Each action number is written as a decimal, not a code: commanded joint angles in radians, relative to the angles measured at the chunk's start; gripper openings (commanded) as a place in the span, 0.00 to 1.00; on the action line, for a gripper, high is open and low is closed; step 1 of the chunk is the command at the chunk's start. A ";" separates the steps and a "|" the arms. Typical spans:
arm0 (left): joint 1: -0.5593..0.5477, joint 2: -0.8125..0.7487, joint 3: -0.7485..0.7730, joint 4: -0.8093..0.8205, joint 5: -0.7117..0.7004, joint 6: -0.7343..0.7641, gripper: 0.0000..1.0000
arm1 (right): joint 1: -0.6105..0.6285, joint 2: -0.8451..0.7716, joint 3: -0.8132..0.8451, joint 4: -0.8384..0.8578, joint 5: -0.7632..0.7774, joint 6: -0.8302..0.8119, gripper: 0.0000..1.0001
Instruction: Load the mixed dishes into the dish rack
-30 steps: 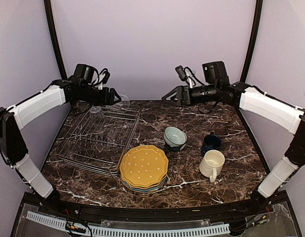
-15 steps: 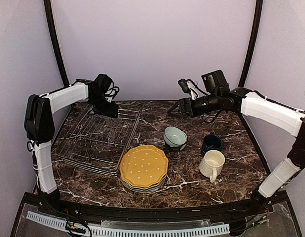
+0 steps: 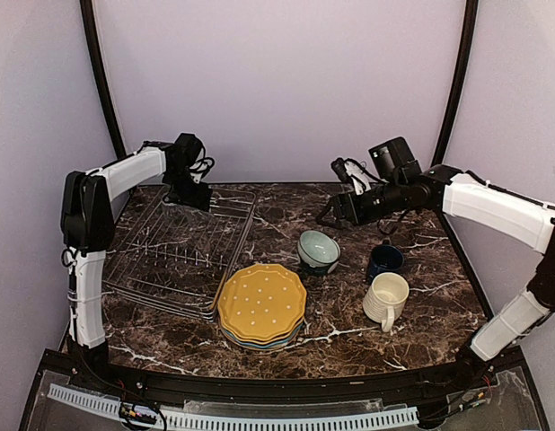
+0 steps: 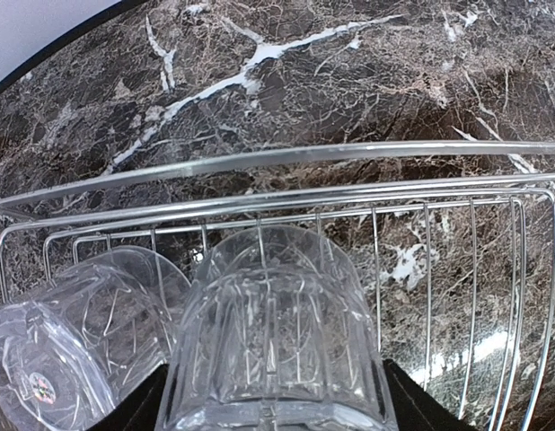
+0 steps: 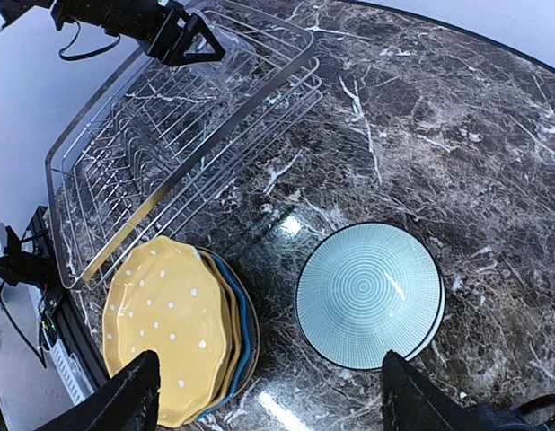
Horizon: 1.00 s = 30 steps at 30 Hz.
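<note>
From the top view, the left gripper (image 3: 198,197) hung over the far end of the dish rack (image 3: 174,256), which lay on the left of the marble table (image 3: 349,332). The right gripper (image 3: 335,214) hovered just beyond the pale green bowl (image 3: 319,250). The dark navy mug (image 3: 384,259) and the cream ribbed mug (image 3: 386,298) stood to the right. The yellow white-dotted plate (image 3: 261,303) topped a stack touching the rack's near corner.

In the left wrist view, the dark fingers (image 4: 410,409) were closed against the sides of the clear glass tumbler (image 4: 273,346), which was tilted over the rack's end wires (image 4: 367,202). A second tumbler (image 4: 71,337) lay just beside it, inside the rack.

In the right wrist view, the right gripper (image 5: 268,382) was spread wide with nothing between its fingers (image 5: 129,400). The bowl (image 5: 372,296) sat upright on the table below, and the plate stack (image 5: 174,337) overlapped the rack (image 5: 170,153)
</note>
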 commanded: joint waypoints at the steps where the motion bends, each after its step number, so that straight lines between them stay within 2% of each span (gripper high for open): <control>1: 0.017 0.024 0.037 -0.050 0.004 0.012 0.24 | -0.004 -0.042 -0.027 -0.035 0.058 -0.018 0.82; 6: 0.021 0.040 0.063 -0.051 0.023 0.012 0.40 | -0.005 -0.062 -0.029 -0.113 0.124 -0.033 0.82; 9: 0.021 0.044 0.086 -0.054 0.037 0.010 0.57 | -0.004 -0.079 -0.034 -0.168 0.189 -0.034 0.82; 14: 0.021 0.046 0.124 -0.070 0.033 0.011 0.72 | -0.008 -0.082 -0.034 -0.292 0.314 -0.025 0.82; 17: 0.021 0.046 0.153 -0.088 0.027 0.012 0.78 | -0.018 -0.078 -0.044 -0.337 0.340 -0.019 0.81; 20: 0.021 0.045 0.182 -0.103 0.017 0.033 0.88 | -0.033 -0.074 -0.059 -0.376 0.342 -0.012 0.81; 30: 0.021 -0.019 0.201 -0.114 0.030 0.041 0.94 | -0.041 -0.121 -0.137 -0.544 0.401 0.067 0.75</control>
